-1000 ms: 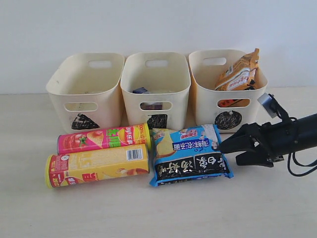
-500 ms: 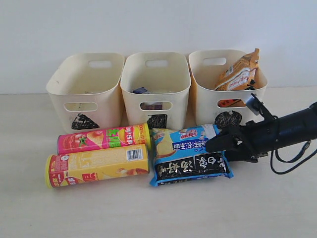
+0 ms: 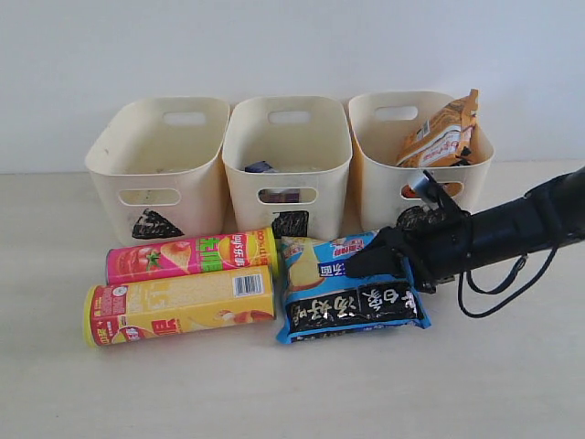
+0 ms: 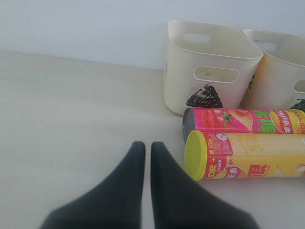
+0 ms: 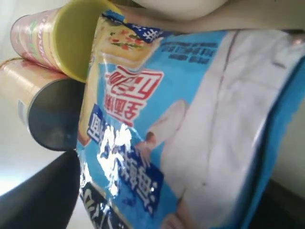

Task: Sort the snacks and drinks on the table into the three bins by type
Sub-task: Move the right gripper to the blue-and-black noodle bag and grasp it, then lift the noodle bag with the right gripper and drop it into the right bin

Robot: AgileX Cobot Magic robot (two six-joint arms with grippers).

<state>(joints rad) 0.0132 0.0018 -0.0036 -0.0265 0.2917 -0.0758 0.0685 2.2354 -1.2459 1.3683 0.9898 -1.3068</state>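
Your right pincer stands wide, its fingers on both sides of the blue packet on the tabletop; your left pincer is closed and empty.

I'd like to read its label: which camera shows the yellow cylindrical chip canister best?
The exterior view: the yellow cylindrical chip canister lies there whole, side-on, with nothing covering it. The left wrist view shows the canister lid-first, with its far end cropped. The right wrist view catches only its dark metal base, blurred.
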